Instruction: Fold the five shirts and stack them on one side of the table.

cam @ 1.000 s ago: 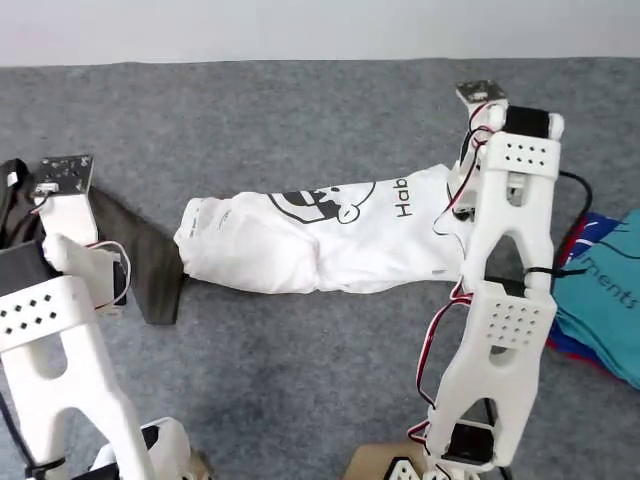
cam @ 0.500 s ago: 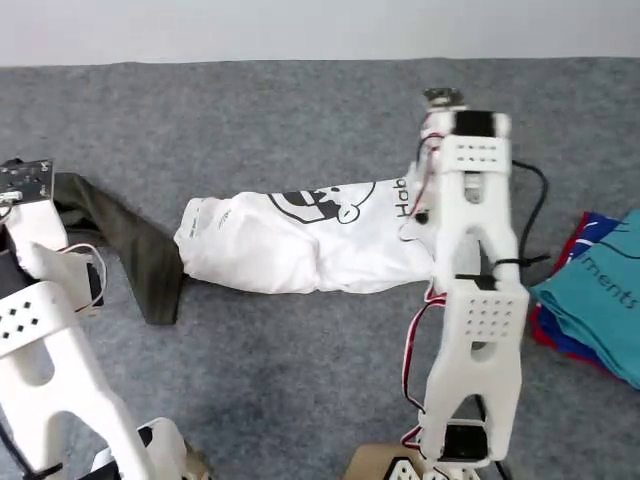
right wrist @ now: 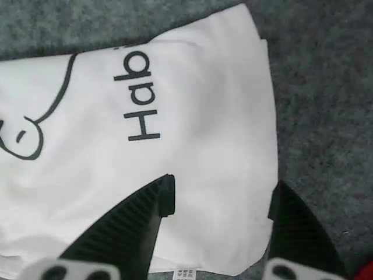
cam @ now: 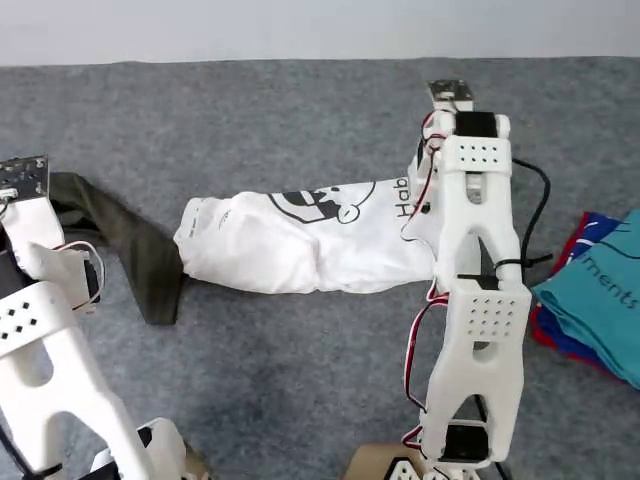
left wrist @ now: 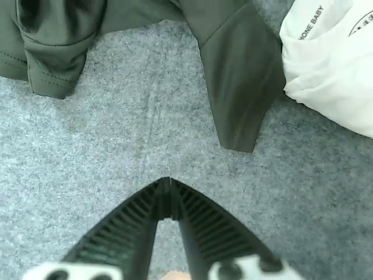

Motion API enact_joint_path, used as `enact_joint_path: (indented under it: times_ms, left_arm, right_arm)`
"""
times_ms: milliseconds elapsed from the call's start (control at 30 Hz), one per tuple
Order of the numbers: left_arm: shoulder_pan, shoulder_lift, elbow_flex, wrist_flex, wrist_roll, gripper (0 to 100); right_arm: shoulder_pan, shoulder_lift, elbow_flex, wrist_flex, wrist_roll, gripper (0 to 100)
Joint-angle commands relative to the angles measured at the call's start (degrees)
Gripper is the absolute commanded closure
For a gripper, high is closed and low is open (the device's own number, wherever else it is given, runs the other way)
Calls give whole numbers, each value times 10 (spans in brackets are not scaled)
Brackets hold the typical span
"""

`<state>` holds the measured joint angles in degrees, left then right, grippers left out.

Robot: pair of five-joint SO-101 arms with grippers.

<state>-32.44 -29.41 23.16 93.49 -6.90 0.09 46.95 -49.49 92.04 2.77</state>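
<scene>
A white shirt [cam: 300, 240] with a black print lies bunched lengthwise across the middle of the grey table. My right arm [cam: 475, 190] stands over its right end. In the right wrist view the right gripper [right wrist: 224, 198] is open just above the white shirt [right wrist: 175, 105], its fingers astride the cloth near the shirt's edge. A dark olive shirt [cam: 130, 245] lies crumpled at the left, touching the white one. The left gripper [left wrist: 170, 189] is shut and empty over bare carpet, a short way from the olive shirt's sleeve [left wrist: 236, 93].
A teal shirt [cam: 600, 290] lies on blue and red ones [cam: 560, 335] at the right edge. My left arm [cam: 45, 320] stands at the near left. Grey carpet [cam: 280, 370] lies bare in front of the white shirt and behind it.
My right arm has swung left over the white shirt's right end. The left arm has drawn back leftward, uncovering more of the olive shirt.
</scene>
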Motion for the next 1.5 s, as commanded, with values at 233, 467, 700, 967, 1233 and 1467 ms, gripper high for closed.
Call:
enact_joint_path:
  times_ms: [233, 467, 700, 967, 1233, 1467]
  left_arm:
    - [-2, -11, -2, -10, -6, 997]
    - [-2, -11, -2, -8, -6, 997]
    - [-2, -11, -2, -8, -6, 997]
    - [-2, -11, -2, -8, -6, 997]
    - [-1, -11, -2, -8, -6, 997]
    - [-1, -12, -2, -8, -6, 997]
  right_arm:
    - [6, 18, -5, -28, -5, 698]
    - [7, 73, -5, -33, -8, 698]
    - [-10, 84, -5, -29, -4, 812]
    - [-22, 86, -32, -25, 6, 981]
    - [5, 76, -103, 29, 33, 988]
    - [73, 80, -180, 90, 69, 988]
